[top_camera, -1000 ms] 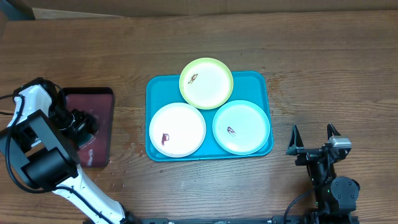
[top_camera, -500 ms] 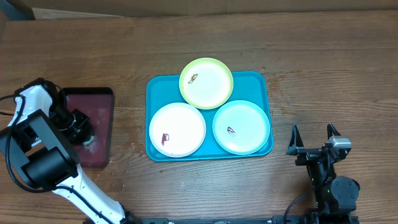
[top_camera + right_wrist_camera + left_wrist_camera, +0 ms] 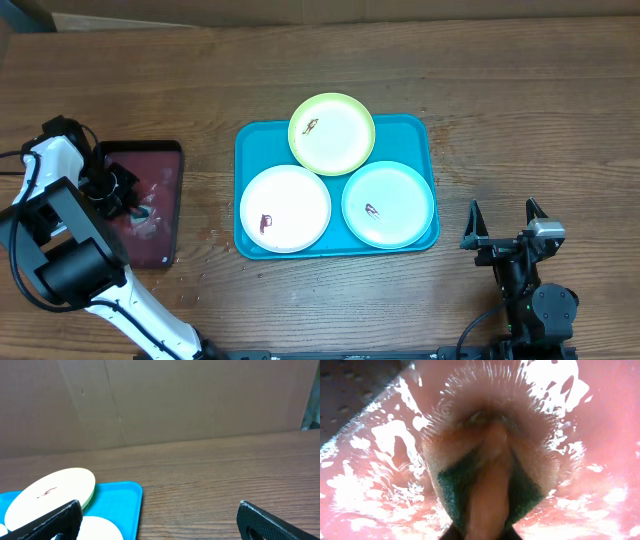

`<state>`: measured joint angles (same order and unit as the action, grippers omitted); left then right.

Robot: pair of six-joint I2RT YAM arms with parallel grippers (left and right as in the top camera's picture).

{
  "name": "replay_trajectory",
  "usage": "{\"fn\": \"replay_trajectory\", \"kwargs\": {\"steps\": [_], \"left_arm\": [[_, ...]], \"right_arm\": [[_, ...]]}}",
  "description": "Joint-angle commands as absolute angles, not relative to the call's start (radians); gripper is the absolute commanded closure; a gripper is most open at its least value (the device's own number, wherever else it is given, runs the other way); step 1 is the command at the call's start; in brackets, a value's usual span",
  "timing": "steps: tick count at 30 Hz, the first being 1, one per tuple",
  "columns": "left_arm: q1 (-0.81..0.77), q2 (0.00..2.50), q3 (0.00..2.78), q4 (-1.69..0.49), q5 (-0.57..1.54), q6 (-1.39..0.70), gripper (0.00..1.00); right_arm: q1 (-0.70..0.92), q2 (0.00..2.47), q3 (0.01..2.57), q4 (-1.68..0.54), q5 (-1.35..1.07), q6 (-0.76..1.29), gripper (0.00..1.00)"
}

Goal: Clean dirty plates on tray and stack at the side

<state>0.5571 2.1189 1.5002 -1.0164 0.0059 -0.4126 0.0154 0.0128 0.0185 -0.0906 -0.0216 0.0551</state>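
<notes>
No legible text or markings

A sponge (image 3: 490,455) fills the middle of the frame, pale bristly foam above and a dark green scouring layer below, pinched so hard that it folds into 1 upright crease down its centre. The left gripper (image 3: 480,534) is clamped on it, with only 2 dark fingertips (image 3: 450,536) showing at the bottom edge (blurred, very close to the lens). Around it lies the wet floor of a red tray (image 3: 605,430) — speckled with bright glare — with its black rim (image 3: 350,385) in the top left corner.
</notes>
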Motion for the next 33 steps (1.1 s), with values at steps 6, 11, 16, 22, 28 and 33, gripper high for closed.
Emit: {"fn": "replay_trajectory", "kwargs": {"steps": [6, 11, 16, 22, 28, 33], "left_arm": [[0.556, 2.142, 1.491, -0.963, -0.079, -0.415, 0.00], [0.556, 2.142, 1.491, -0.931, -0.080, -0.414, 0.00], [0.556, 2.142, 1.491, -0.909, -0.115, -0.415, 0.16], [0.556, 2.142, 1.491, -0.901, -0.115, -0.415, 0.96], [0.556, 2.142, 1.491, -0.921, -0.110, -0.415, 0.47], [0.556, 2.142, 1.491, -1.000, -0.049, -0.415, 0.00]], "right_arm": [[0.018, 0.003, 0.008, -0.084, -0.016, 0.052, 0.00], [0.018, 0.003, 0.008, -0.084, -0.016, 0.052, 0.00], [0.018, 0.003, 0.008, -0.084, -0.016, 0.052, 0.00], [0.018, 0.003, 0.008, -0.084, -0.016, 0.052, 0.00], [0.018, 0.003, 0.008, -0.084, -0.016, 0.052, 0.00], [0.018, 0.003, 0.008, -0.084, -0.016, 0.052, 0.00]]}}
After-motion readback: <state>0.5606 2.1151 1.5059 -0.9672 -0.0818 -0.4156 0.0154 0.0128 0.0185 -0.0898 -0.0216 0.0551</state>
